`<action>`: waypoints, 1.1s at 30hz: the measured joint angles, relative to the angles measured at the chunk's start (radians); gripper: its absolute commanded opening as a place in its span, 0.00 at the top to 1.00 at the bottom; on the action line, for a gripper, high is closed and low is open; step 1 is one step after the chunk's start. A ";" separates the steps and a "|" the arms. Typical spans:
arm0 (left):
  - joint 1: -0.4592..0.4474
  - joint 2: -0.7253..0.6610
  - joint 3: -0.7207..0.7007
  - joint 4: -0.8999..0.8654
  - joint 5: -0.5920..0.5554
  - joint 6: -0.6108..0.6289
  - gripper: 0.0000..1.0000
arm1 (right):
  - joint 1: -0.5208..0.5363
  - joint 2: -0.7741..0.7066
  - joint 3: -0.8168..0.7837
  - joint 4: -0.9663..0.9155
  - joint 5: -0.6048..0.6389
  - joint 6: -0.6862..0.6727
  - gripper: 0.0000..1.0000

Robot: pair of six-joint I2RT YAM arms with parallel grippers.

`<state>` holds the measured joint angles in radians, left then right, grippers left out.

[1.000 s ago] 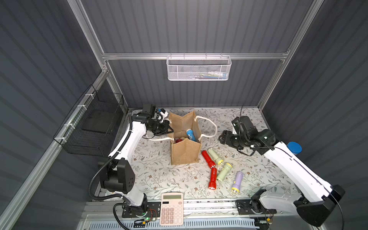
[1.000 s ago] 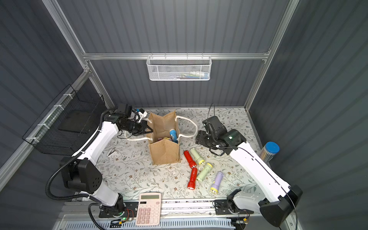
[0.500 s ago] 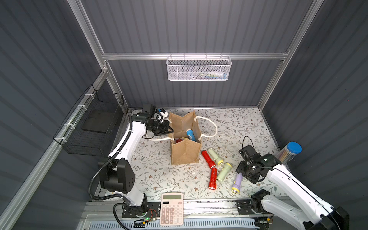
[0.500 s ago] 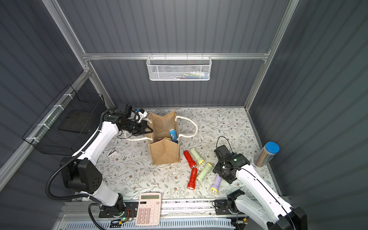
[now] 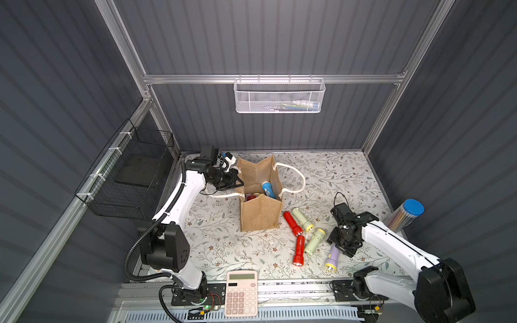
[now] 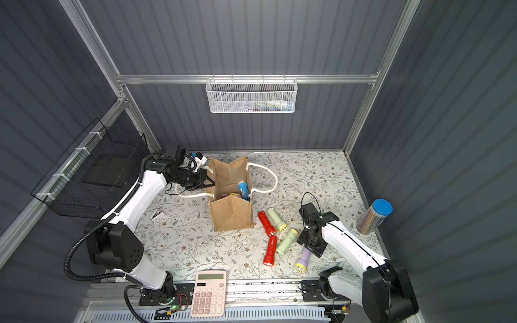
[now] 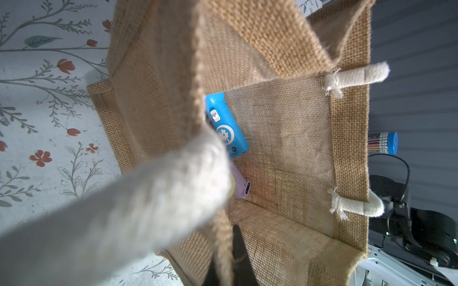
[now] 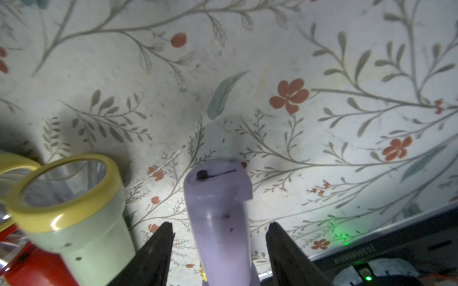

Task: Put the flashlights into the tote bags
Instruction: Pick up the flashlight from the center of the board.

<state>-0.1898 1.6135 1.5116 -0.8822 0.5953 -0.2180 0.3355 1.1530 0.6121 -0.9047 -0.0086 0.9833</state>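
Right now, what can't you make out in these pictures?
- Flashlights inside the tote bag: count unclear; walls hide most in both top views; blurred rope handle blocks left wrist view.
- White mesh basket contents: too small in both top views.
- Lilac flashlight head: cut off in right wrist view.

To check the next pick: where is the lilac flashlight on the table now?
In both top views the lilac flashlight lies on the floral table on the robot's right, beside a pale green flashlight, its tail between the open jaws of the right gripper.
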 measured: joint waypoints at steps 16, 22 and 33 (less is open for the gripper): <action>0.000 0.000 -0.002 0.000 0.000 0.000 1.00 | -0.010 0.030 -0.030 0.019 -0.014 -0.002 0.51; 0.000 0.000 -0.002 0.000 -0.002 0.000 1.00 | -0.008 0.039 -0.030 0.015 0.012 0.010 0.56; 0.000 0.000 -0.002 0.000 -0.008 0.000 1.00 | -0.006 0.041 -0.028 0.026 0.019 0.035 0.67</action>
<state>-0.1898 1.6138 1.5097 -0.8825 0.5869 -0.2176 0.3290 1.1938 0.5838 -0.8791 0.0109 1.0183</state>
